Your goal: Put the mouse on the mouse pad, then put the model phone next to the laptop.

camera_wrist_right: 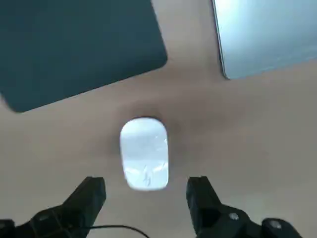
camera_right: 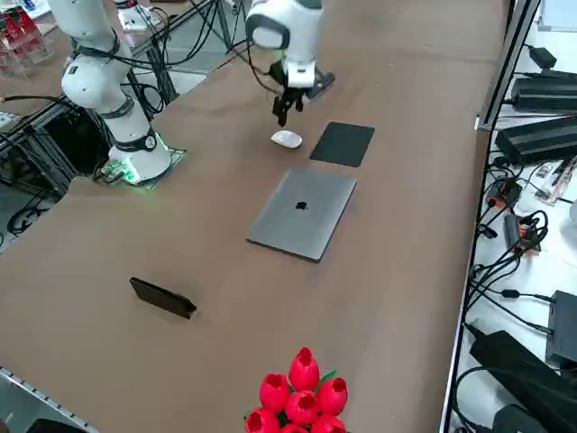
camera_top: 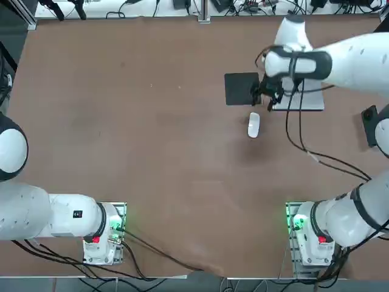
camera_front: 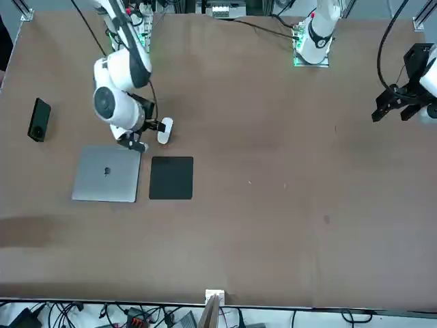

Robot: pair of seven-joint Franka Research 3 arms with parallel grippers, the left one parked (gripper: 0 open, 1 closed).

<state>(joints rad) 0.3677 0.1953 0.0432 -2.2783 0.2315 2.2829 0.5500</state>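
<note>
While empty and wide open, right hand (camera_wrist_right: 146, 191) above glossy white oval mouse (camera_wrist_right: 144, 152) beside flat black mouse pad (camera_wrist_right: 74, 44).

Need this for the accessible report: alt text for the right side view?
The right gripper hangs open above a white mouse on a brown table. A black mouse pad lies just right of the mouse, and a closed silver laptop in front of them; a dark phone and red tulips sit nearer the camera.

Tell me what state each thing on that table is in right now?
Mouse: on the bare table, off the pad, not held.
Pad: flat, nothing on it, beside the laptop.
Laptop: lid closed.
Phone: lying flat, apart from the laptop.
Right gripper: open, above the mouse, holding nothing.
Tulips: at the table's edge, untouched.
</note>
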